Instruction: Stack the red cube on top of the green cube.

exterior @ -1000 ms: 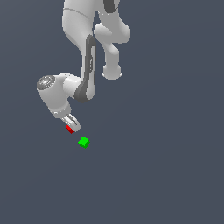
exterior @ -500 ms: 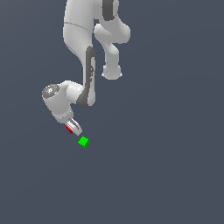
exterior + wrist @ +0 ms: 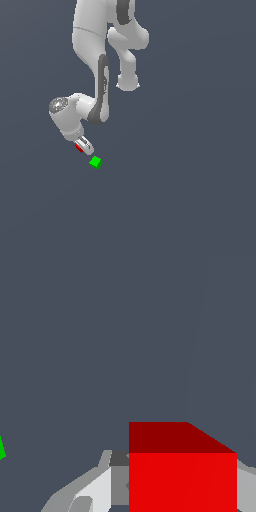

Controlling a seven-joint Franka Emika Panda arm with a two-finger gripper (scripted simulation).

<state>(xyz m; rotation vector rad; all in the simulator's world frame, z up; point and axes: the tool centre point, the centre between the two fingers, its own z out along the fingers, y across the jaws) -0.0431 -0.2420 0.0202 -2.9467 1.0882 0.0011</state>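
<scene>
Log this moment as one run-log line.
phase: grasp | gripper: shut on red cube | green cube: on floor, free, beside gripper | stack: not yet done

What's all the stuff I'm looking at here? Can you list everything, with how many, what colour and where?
red cube: one, bright red, between the fingers of the tool; in the exterior view only a sliver shows, up and to that view's left of the green cube.
green cube: one, bright green, on the floor, apart from the tool and the red cube; in the wrist view only its corner shows at the picture's edge.
floor: one, plain dark grey-blue, under everything.
robot arm: one, white with dark grey joints, reaching down from the top of the exterior view.
tool: one, white and grey, at the arm's end, shut on the red cube.
</scene>
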